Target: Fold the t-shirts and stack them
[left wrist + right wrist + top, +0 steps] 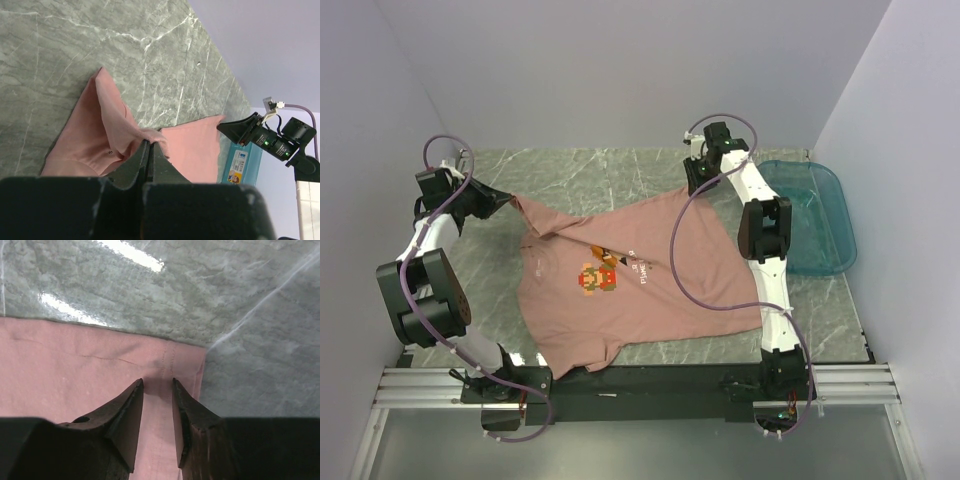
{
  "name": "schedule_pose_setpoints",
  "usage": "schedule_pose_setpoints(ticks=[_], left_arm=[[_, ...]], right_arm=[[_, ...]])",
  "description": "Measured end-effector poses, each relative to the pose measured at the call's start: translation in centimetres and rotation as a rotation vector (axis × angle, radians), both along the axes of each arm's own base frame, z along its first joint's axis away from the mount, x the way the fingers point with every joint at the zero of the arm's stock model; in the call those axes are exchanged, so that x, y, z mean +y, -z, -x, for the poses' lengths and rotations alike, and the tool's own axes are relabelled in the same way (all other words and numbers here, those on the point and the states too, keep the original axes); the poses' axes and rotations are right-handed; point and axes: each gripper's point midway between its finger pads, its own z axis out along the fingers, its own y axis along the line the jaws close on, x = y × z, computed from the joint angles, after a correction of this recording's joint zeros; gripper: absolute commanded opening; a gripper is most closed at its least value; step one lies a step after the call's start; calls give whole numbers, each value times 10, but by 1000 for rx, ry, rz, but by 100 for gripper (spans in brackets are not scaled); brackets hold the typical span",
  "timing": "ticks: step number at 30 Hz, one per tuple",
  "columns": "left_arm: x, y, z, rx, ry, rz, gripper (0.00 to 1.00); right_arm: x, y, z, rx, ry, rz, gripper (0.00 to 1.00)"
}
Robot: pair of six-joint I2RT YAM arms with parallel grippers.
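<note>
The dusty-pink t-shirt [620, 300] lies spread on the marble table, chest print [600, 277] facing up. My left gripper [510, 203] is at the shirt's far-left corner. In the left wrist view it [149, 142] is shut on a raised fold of the pink cloth [95, 130]. My right gripper [695, 185] is at the shirt's far-right corner. In the right wrist view it [157, 382] is tip-down on the stitched edge of the shirt [75, 365], jaws a narrow gap apart with flat cloth between them.
A translucent teal tub [815, 215] stands at the right edge of the table, beside the right arm; its label end shows in the left wrist view [242, 162]. Lilac walls enclose the table on three sides. Bare marble [580, 170] lies behind the shirt.
</note>
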Motion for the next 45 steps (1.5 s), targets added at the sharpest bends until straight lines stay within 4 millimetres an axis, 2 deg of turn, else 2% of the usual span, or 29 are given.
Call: schedule_pose_setpoints(ticks=[3, 8, 13, 17, 20, 24, 45], left_arm=[[-1, 0, 0, 0, 2, 0, 0], [-1, 0, 0, 0, 2, 0, 0], [-1, 0, 0, 0, 2, -1, 0], [-1, 0, 0, -1, 4, -1, 0], [-2, 0, 0, -1, 5, -1, 0], [-3, 0, 0, -1, 7, 0, 0], [-6, -1, 0, -2, 17, 3, 0]], right_arm=[[0, 2, -3, -8, 10, -2, 48], [1, 0, -8, -37, 21, -10, 54], [-2, 1, -12, -52, 31, 4, 53], [-6, 2, -12, -56, 23, 29, 45], [-8, 4, -11, -59, 8, 45, 46], [-10, 4, -7, -61, -14, 66, 53], [-15, 5, 1, -59, -111, 200, 44]])
